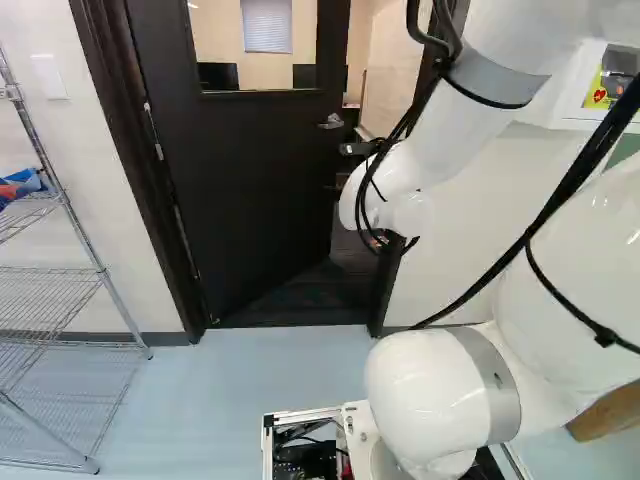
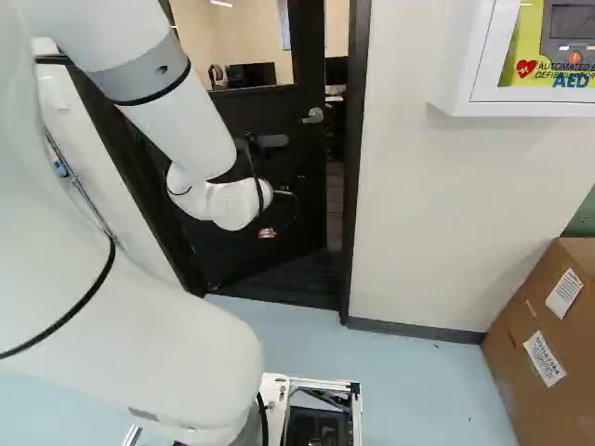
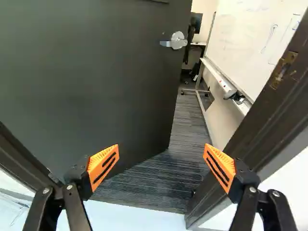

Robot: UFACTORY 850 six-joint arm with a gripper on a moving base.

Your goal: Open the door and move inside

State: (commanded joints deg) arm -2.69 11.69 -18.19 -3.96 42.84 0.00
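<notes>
The dark door (image 1: 250, 190) stands partly open, swung inward, its silver handle (image 3: 177, 41) ahead of the gripper (image 2: 268, 232) and out of its grasp. The two fingers are spread wide apart—holding nothing—facing the gap between door and frame (image 3: 260, 125), with a whiteboard (image 3: 262, 36) beyond.

A wire shelf (image 1: 103, 269) stands near the white wall (image 1: 115, 210) on pale blue floor (image 1: 250, 370).
</notes>
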